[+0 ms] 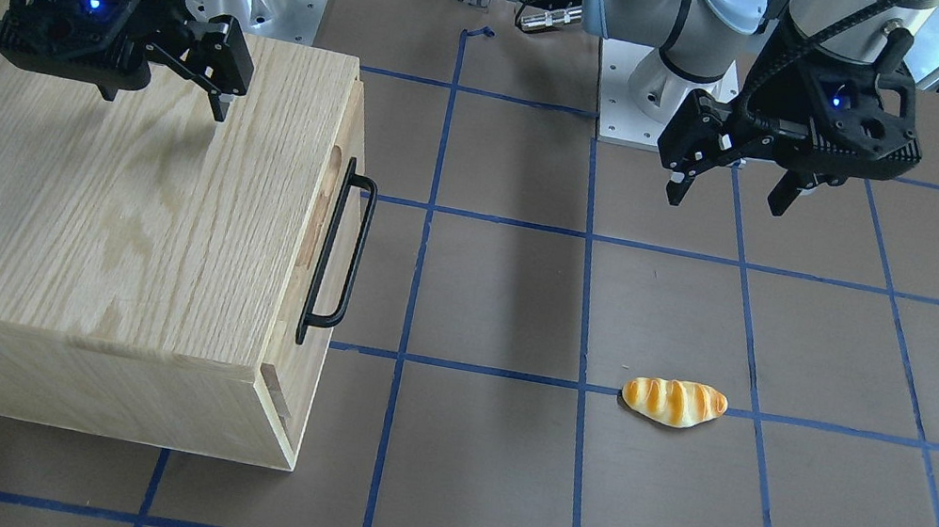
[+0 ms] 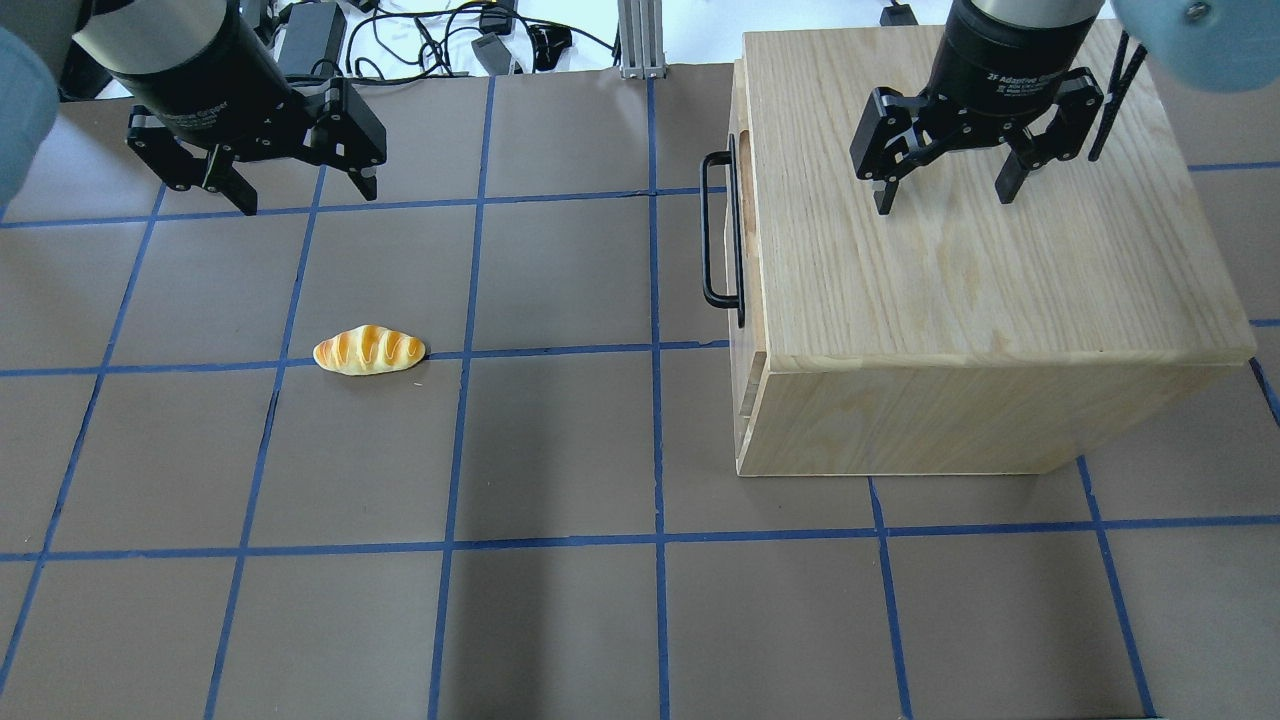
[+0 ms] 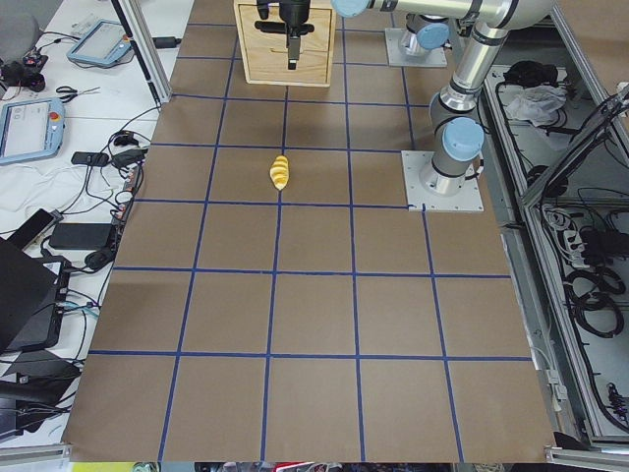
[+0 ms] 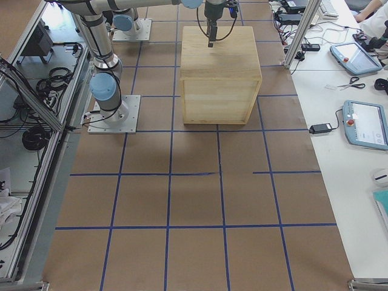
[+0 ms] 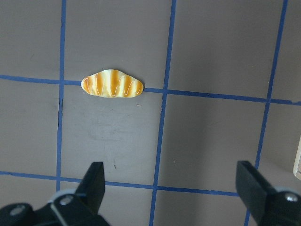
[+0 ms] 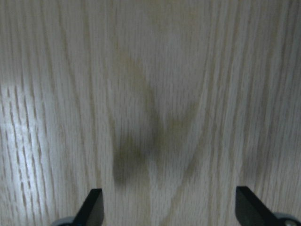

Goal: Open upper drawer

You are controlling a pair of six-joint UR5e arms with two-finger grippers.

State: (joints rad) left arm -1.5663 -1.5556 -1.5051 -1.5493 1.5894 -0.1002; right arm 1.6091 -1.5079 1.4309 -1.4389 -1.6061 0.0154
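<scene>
The upper drawer (image 2: 741, 215) is a pale-wood front with a long black bar handle (image 2: 714, 235) on the side of the oak cabinet (image 2: 960, 270) that faces the table's middle. It sits closed, flush with the cabinet; it also shows in the front-facing view (image 1: 329, 211). My right gripper (image 2: 945, 195) hovers open and empty over the cabinet's top, away from the handle; its wrist view shows only wood grain between the fingers (image 6: 91, 209). My left gripper (image 2: 305, 195) is open and empty above the table, far from the drawer.
A toy bread roll (image 2: 369, 350) lies on the brown mat below my left gripper, also in the left wrist view (image 5: 113, 84). The mat carries a blue tape grid. Cables and screens lie beyond the table's edges.
</scene>
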